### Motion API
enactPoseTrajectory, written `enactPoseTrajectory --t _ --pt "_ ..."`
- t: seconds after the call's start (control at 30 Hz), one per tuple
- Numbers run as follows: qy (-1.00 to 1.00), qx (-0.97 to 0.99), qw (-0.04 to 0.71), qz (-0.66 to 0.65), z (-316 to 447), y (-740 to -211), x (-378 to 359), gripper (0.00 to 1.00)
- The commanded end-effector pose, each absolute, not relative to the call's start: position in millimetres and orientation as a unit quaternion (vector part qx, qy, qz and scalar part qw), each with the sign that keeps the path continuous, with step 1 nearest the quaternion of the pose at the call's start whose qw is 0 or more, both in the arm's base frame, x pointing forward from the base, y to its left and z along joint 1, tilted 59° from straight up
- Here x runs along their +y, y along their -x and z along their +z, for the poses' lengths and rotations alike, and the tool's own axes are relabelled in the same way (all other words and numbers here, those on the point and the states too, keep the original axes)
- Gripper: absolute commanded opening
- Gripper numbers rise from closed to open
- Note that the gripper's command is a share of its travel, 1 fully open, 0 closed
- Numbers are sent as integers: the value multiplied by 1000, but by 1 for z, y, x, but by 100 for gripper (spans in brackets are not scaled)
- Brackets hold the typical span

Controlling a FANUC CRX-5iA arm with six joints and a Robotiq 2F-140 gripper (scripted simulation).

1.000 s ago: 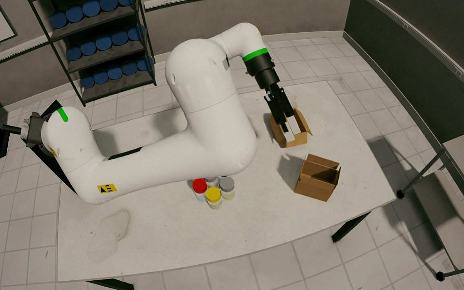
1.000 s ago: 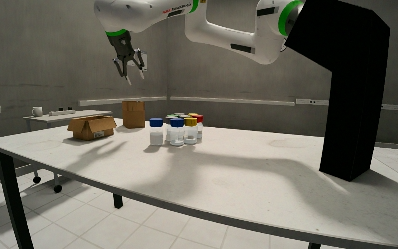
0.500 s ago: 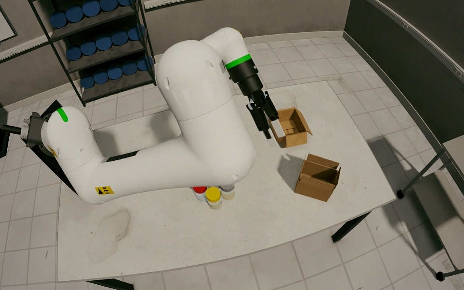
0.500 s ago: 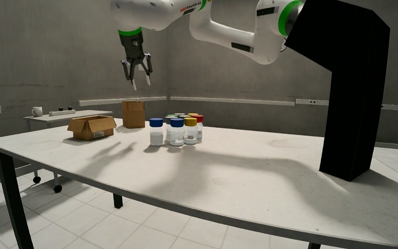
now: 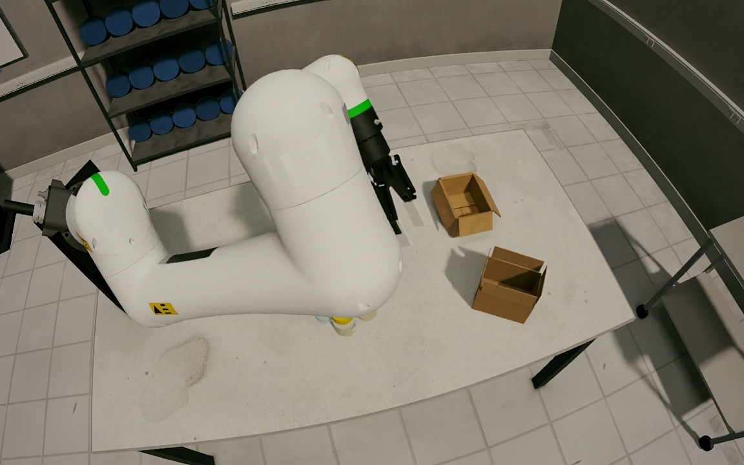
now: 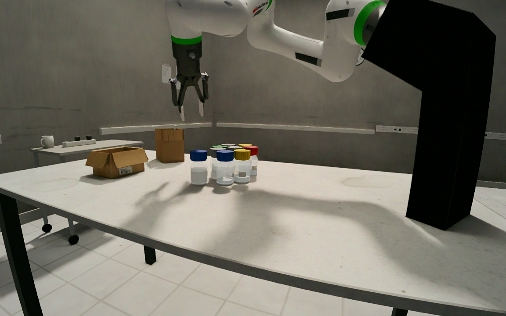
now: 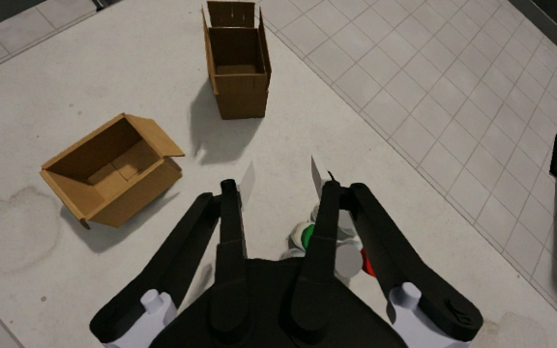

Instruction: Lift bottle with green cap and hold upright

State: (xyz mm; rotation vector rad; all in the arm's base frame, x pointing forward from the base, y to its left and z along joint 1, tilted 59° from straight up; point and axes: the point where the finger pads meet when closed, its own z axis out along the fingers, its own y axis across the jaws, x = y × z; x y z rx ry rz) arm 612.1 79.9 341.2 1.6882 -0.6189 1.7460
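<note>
The bottle with the green cap (image 6: pixel 218 146) (image 7: pixel 308 235) stands upright in the back of a tight cluster of bottles on the white table (image 5: pixel 305 376) (image 6: pixel 286 220). In the wrist view only a sliver of its cap shows, behind my right finger. In the top view the arm hides most of the cluster; only a yellow-capped bottle (image 5: pixel 343 321) peeks out. My gripper (image 6: pixel 191 113) (image 7: pixel 282 167) (image 5: pixel 403 216) is partly open and empty. It points down, high above the table, above and a little left of the cluster in the exterior view.
Around the green-capped bottle stand two blue-capped bottles (image 6: pixel 198 166) (image 6: pixel 224 168), a yellow-capped one (image 6: pixel 242 165), a red-capped one (image 6: pixel 251 151) (image 7: pixel 367 263) and others. Two open cardboard boxes (image 5: pixel 464 202) (image 5: pixel 510 283) (image 7: pixel 109 169) (image 7: pixel 237 63) sit farther along the table. The black robot pedestal (image 6: pixel 443 117) stands at the other end.
</note>
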Motion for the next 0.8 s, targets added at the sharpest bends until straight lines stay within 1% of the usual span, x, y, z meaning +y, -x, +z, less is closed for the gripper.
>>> enactPoseTrajectory --t 0.0,0.03,0.27,0.6,0.77 --pt "-661 -233 274 658 300 -591 65 51" --pt "-666 -233 266 657 292 -587 62 51" --pt "-666 -233 266 657 292 -587 62 51" --pt "-710 -257 208 622 199 -522 16 51" --pt "-710 -257 208 622 199 -522 16 51"
